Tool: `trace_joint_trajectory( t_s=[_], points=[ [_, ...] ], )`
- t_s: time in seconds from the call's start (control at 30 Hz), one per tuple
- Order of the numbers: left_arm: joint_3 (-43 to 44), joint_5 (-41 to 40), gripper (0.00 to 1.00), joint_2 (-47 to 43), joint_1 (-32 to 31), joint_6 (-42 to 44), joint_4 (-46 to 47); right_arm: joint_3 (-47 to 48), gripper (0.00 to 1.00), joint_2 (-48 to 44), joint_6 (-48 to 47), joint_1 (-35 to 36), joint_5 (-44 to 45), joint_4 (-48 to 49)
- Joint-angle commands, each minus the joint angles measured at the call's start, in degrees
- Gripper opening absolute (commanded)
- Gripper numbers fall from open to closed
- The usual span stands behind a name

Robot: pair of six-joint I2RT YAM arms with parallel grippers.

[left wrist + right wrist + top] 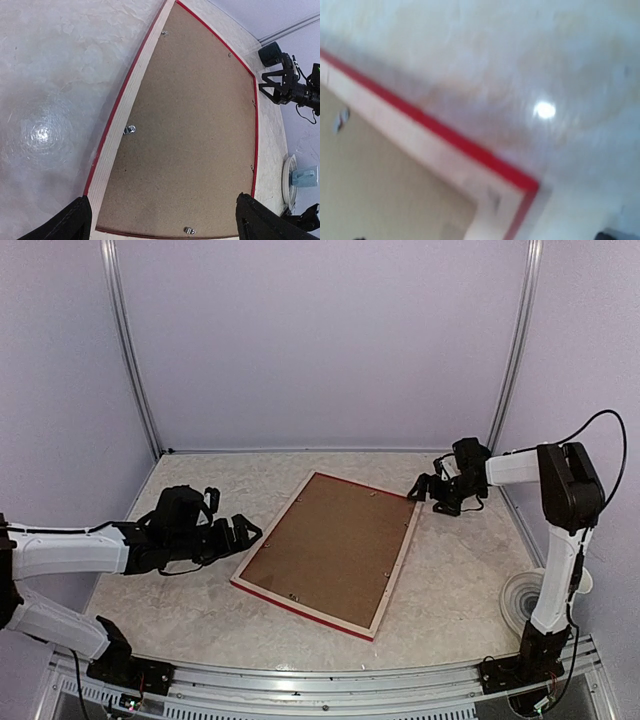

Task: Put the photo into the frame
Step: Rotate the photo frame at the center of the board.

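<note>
Marbled counter [200, 610]: frame [400, 562] face-down, brown backing panel [325, 545] up. My left pincer [247, 536] wide open beside its left edge; right pincer [425, 487] open at far corner.

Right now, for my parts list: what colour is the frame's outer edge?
The frame: bright red edge, left wrist view.

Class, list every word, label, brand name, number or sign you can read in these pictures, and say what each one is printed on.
None can be read.
The brown backing panel and the red frame around it show no print, and the marbled table is plain.
The round white object near the right arm's base is too small to show any label.
The right wrist view is blurred.
</note>
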Motion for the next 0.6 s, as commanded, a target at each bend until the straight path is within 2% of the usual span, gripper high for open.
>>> trace_joint_trajectory(
  t_s=[0.0,0.2,0.57],
  points=[
    [-2.13,-0.32,0.99,-1.49,-1.2,-2.44,-1.73,4.28,0.99,3.79,-0.7,-1.25,-0.38,-0.88],
    [-3.52,1.93,0.99,-0.15,-2.97,-4.39,-0.83,9.71,0.99,7.59,-1.86,-1.57,-1.24,-1.98],
    [-3.9,1.04,0.99,-1.04,-8.12,-9.66,-5.9,17.98,0.99,13.83,-3.35,-1.7,-4.02,-2.49]
  ],
)
